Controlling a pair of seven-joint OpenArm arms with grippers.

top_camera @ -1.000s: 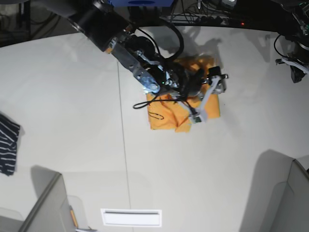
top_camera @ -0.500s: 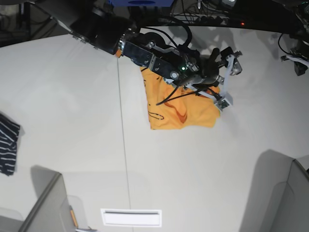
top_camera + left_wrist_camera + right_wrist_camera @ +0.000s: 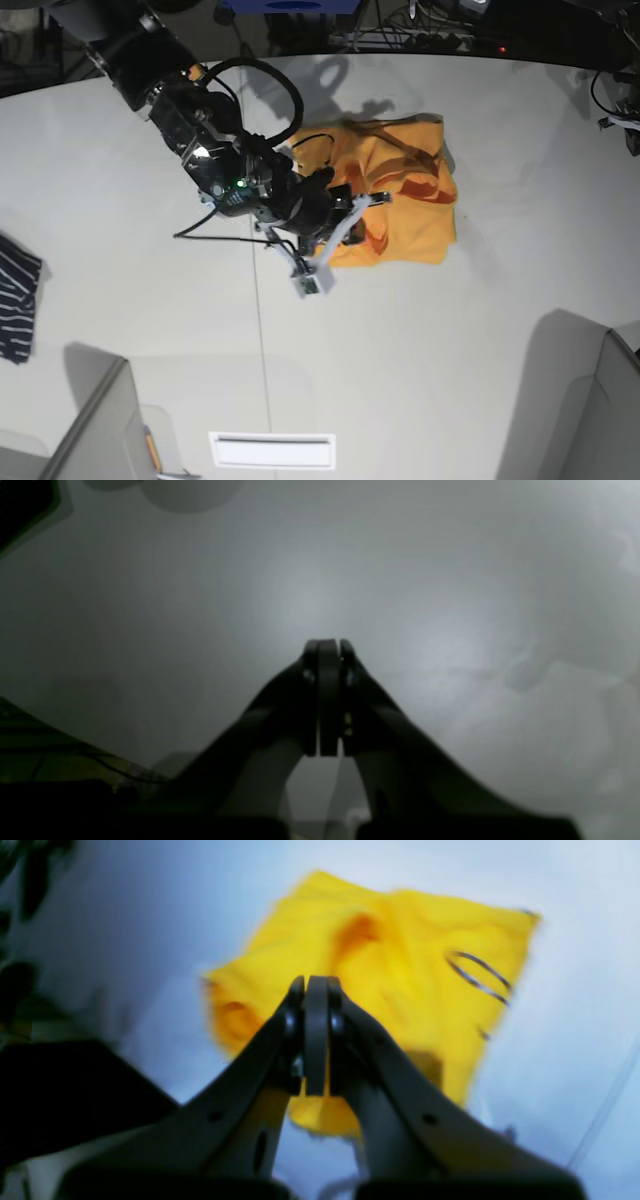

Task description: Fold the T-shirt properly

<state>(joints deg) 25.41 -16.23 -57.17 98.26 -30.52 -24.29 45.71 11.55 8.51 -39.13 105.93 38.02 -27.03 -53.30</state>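
Observation:
The orange-yellow T-shirt (image 3: pixel 405 195) lies folded in a rumpled bundle on the white table, right of centre. In the right wrist view the T-shirt (image 3: pixel 400 965) fills the middle, with black line markings (image 3: pixel 480 972) near its right edge. My right gripper (image 3: pixel 345 235) hangs at the bundle's left edge. Seen from its wrist, my right gripper (image 3: pixel 316 985) is shut, with no cloth between the fingers. My left gripper (image 3: pixel 327 647) is also shut and empty, over bare table, with the T-shirt out of its view.
A dark navy striped garment (image 3: pixel 18 295) lies at the table's left edge. Grey panels stand at the front left (image 3: pixel 100 430) and front right (image 3: pixel 600 410), with a white slot (image 3: pixel 272 450) between them. A thin seam (image 3: pixel 255 300) runs down the table.
My right arm has drawn back leftward from over the T-shirt to its left edge, and its jaws have closed on nothing. The shirt's top layer has settled into a rumpled fold.

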